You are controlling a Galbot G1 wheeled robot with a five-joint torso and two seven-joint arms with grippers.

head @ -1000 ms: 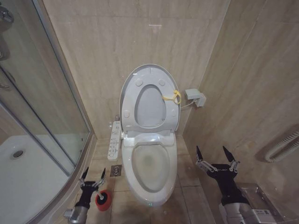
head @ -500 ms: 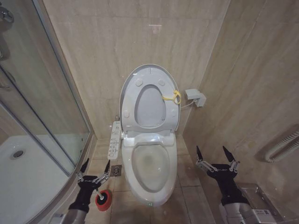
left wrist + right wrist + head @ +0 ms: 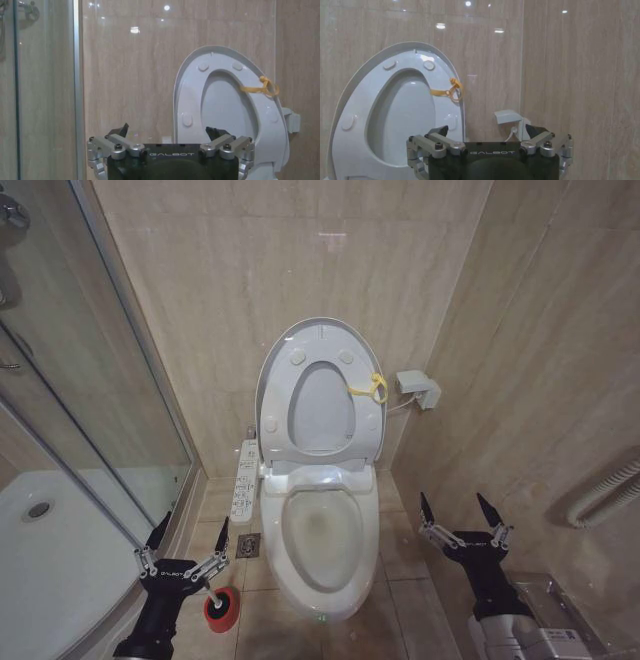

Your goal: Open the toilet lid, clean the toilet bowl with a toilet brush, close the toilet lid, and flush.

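Left tool (image 3: 186, 549) now up and splayed wide above the red brush holder (image 3: 221, 608), empty; a second ago sat lower, right beside that holder. Reads as rising away from the brush, not gripping. Brush itself stands in the red cup on the floor, light handle visible. Right tool (image 3: 461, 516) unmoved, released and empty, parked low on the toilet's right.

Toilet bowl (image 3: 322, 532) between the two tools, uncovered, faint brownish tint inside. Toilet lid (image 3: 322, 335) already raised against the wall with the seat, yellow loop (image 3: 371, 389) at the rim. So lid step done, brushing looks done too.

Head view alone gives holder, bowl and floor drain. Wrist views instead give raised lid and wall: left wrist adds shower glass, right wrist adds small white wall box (image 3: 509, 117).
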